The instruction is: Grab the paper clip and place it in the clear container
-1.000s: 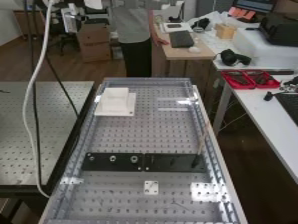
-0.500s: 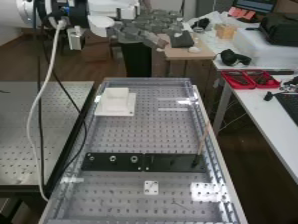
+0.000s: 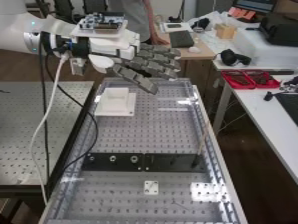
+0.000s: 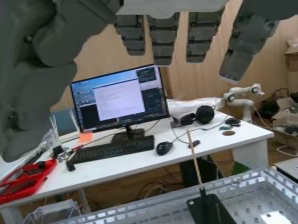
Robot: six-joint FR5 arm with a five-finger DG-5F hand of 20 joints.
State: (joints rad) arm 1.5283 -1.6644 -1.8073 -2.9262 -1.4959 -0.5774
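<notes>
One faint thin line on the near part of the bench (image 3: 120,200), low in the high view, was probably the clip (image 3: 181,205), though too slight to be sure of. It seemed to lie more across the bench than along it, just beside a small white plate (image 3: 151,187). The hand (image 3: 159,59) was over the far end, its fingers partly bent, pointing to the high view's right. So the clip lay well apart from them, lower and toward the near end; reaching it would call for a long move back over the dark strip (image 3: 113,161) and clear of the upright stick (image 3: 203,137). The clear container (image 4: 54,210) seemed to be at the far end, near the white block (image 3: 116,102). Beyond stood a desk (image 4: 159,160) with a monitor (image 4: 120,97) and red trays (image 3: 249,79).
</notes>
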